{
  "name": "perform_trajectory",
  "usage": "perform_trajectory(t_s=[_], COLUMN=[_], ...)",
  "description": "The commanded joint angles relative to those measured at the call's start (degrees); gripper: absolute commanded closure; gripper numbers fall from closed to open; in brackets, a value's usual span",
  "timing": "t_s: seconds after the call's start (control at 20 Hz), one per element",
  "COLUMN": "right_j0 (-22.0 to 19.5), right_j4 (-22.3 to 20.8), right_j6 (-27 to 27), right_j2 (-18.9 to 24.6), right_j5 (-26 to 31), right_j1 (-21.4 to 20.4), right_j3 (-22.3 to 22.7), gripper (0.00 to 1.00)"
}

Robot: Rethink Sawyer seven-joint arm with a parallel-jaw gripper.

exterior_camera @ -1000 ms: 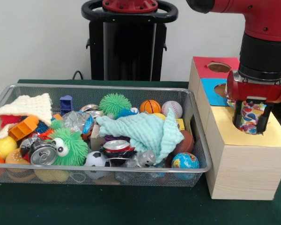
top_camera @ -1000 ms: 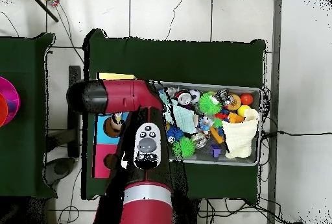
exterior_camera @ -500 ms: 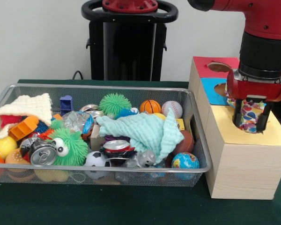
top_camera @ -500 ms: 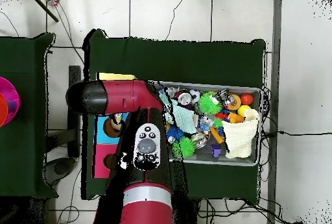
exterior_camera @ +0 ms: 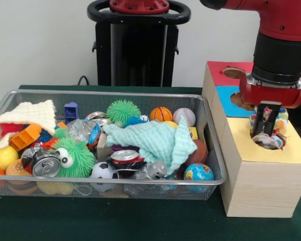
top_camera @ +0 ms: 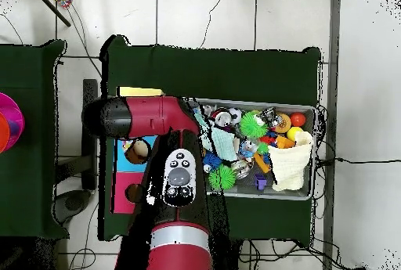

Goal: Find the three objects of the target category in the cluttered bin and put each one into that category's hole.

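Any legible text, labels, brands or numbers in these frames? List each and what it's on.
None legible.
Wrapper at the yellow-topped hole: coloured print, no words readable.
Crushed cans in the wire bin: printing too blurred to read.
Globe ball: map pattern only, no lettering discernible.
Robot arm: buttons visible in the overhead view, markings too small to read.

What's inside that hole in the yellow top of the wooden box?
A crumpled colourful wrapper sits in the yellow-topped hole, partly sticking out, with the gripper right over it. Anything deeper inside the box is hidden.
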Motion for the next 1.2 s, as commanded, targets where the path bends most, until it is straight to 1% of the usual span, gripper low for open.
perform_trajectory(t_s=[0.05, 0.3, 0.6, 0.8, 0.95, 1.1, 1.2], right_j0=[-3.19, -3.26, -3.96, -3.81, -2.26, 2.06, 3.28], right_j4=[-3.56, -3.57, -3.49, -2.88, -2.66, -3.49, -2.04], right_j6=[0.89, 2.08, 1.11, 2.4, 5.47, 13.44, 15.77], right_j2=[-1.06, -1.17, -0.47, -0.28, -1.56, -6.33, -7.1], right_j5=[5.52, 6.35, 6.19, 6.03, 4.77, -3.19, -4.89], right_j1=[-2.66, -3.13, -3.9, -3.56, -3.56, -2.46, -1.87], right_j3=[2.7, 2.96, 3.66, 3.51, 3.99, 4.52, 5.46], gripper=[1.0, 1.0, 1.0, 1.0, 1.0, 1.0, 1.0])
